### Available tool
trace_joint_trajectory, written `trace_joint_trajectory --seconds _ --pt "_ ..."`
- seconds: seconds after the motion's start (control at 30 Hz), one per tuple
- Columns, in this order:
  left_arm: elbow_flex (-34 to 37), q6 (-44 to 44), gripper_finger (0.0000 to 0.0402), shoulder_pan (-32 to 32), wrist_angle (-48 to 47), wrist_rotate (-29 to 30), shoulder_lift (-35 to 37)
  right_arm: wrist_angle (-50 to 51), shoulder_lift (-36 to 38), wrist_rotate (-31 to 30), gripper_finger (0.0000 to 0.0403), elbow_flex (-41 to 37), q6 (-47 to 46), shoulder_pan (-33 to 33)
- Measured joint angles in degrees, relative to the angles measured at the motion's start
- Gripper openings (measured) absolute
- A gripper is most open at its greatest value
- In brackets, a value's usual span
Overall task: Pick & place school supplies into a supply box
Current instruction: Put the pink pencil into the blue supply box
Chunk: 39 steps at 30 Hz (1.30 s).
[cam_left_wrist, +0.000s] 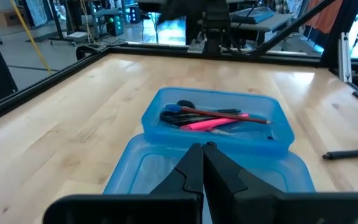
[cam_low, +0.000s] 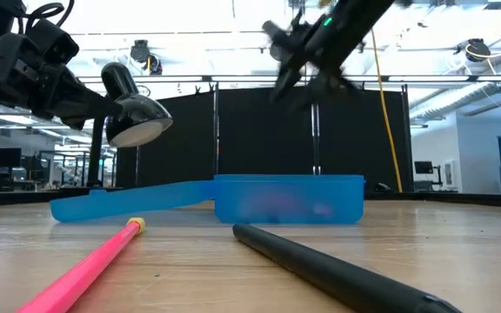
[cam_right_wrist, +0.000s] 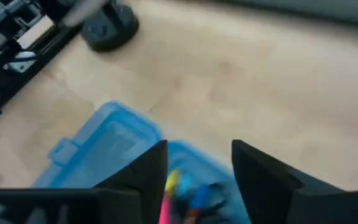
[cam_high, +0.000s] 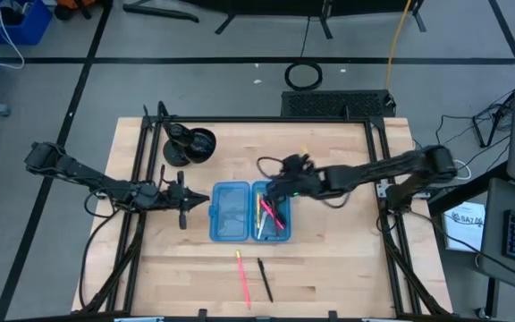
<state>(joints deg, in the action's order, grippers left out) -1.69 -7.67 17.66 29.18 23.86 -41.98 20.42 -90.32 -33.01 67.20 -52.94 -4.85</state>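
The translucent blue supply box [cam_high: 232, 211] lies open in the middle of the table, its two halves side by side. The right half [cam_left_wrist: 277, 127] holds several pens [cam_left_wrist: 219, 118], pink, red and blue, beside a dark piece [cam_left_wrist: 180, 106]. A pink pen [cam_high: 242, 277] and a black pen [cam_high: 265, 279] lie flat on the table near its near edge. My left gripper [cam_high: 189, 200] hangs shut just left of the lid half [cam_left_wrist: 143, 167]. My right gripper [cam_right_wrist: 197, 168] is open, raised over the far end of the filled half [cam_high: 271, 215].
A black round stand with a lamp-like head [cam_high: 190, 146] sits at the table's far left. In the low view the pink pen [cam_low: 94, 265] and the black pen [cam_low: 329, 268] lie in front of the box [cam_low: 285, 198]. Bare wood lies to the box's right.
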Motion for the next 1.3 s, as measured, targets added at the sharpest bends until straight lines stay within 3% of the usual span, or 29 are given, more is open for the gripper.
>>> trace_joint_trajectory --seconds 0.1,0.27,0.5,0.67,0.87,1.03,1.2,1.3 --pt "0.00 3.40 0.0008 -0.01 0.11 0.69 0.00 3.21 6.05 -4.58 0.0123 -0.04 12.15 -2.36" --pt "0.00 13.89 0.0008 -0.01 5.96 3.45 0.01 -1.40 15.37 -5.89 0.0013 -5.00 31.77 -6.39" --pt "0.00 14.48 0.0008 -0.01 7.01 2.78 0.00 -9.59 31.66 5.32 0.0008 -15.70 48.05 -7.29" --pt "0.00 13.80 0.0008 -0.01 6.96 2.75 0.00 -15.14 43.65 7.65 0.0003 -26.57 51.97 -7.55" --pt "0.00 4.12 0.0008 -0.01 6.91 3.02 0.00 -17.50 54.30 7.77 0.0001 -40.22 55.31 -7.51" --pt "0.00 -1.89 0.0008 -0.01 6.94 3.18 0.00 -18.42 60.52 9.97 0.0001 -44.41 59.95 -7.48" --pt "0.00 -8.90 0.0008 -0.01 4.73 2.90 0.00 -18.79 66.54 20.24 0.0000 -46.81 59.75 -6.40" --pt "0.00 -11.68 0.0008 -0.01 2.48 4.82 0.00 -19.73 69.22 21.80 0.0000 -48.72 59.66 -6.08"
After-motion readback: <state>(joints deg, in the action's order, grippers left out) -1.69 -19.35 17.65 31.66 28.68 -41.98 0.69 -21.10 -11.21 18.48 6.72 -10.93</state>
